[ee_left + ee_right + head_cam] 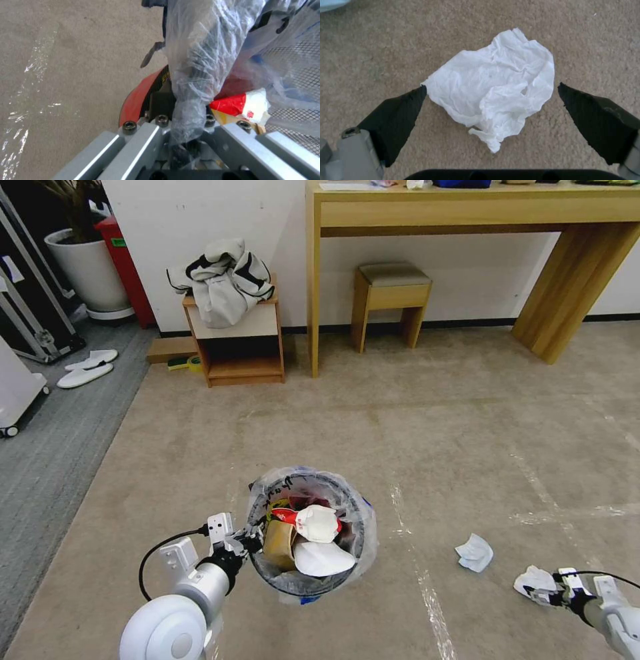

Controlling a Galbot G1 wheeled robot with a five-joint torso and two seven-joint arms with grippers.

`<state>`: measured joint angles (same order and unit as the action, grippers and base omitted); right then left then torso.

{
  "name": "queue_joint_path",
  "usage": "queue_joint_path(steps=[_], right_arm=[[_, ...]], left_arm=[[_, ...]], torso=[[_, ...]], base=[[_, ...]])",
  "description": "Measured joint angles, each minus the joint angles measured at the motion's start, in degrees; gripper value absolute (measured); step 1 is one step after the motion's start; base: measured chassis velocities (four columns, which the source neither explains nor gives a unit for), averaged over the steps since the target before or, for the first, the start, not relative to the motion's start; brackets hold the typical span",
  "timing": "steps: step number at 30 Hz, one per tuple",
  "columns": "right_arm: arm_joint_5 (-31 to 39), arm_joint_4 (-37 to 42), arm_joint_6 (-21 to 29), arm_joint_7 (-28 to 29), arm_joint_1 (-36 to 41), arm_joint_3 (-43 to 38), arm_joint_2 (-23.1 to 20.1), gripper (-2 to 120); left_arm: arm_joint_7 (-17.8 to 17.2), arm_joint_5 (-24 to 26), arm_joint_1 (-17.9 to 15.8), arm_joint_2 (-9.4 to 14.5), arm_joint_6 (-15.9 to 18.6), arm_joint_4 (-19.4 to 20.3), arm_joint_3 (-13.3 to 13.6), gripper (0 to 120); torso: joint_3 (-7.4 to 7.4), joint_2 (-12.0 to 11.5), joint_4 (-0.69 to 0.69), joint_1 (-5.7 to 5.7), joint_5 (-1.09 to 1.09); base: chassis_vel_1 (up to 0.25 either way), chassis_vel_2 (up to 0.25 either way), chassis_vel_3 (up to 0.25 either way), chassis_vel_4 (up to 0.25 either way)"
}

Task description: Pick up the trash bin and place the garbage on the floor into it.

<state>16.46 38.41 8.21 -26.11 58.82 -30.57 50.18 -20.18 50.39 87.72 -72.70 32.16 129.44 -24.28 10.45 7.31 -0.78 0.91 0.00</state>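
- Left gripper (245, 543) pinched on trash bin (360, 513) rim, bag and all — bin held over carpet (467, 433), paper bag, wrapper, insole piece inside.
- Right gripper (491, 91) spread around crumpled tissue (493, 85) on carpet.
- Second tissue (475, 552) lies near.

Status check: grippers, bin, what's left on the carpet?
Left gripper shut on trash bin rim. Right gripper open, straddling a crumpled tissue on the floor. Second tissue loose between bin and right gripper. Nothing blocking.
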Motion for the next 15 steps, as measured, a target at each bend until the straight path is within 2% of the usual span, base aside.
queue_joint_path(steps=[15], right_arm=[[-1.0,-1.2,0.0,2.1,-0.3,-0.3,0.7,99]], left_arm=[[0.3,0.1,0.1,0.3,-0.2,-0.3,-0.2,2]], torso=[[0.00,0.0,0.00,0.00,0.01]], base=[[0.000,0.000,0.000,0.000]])
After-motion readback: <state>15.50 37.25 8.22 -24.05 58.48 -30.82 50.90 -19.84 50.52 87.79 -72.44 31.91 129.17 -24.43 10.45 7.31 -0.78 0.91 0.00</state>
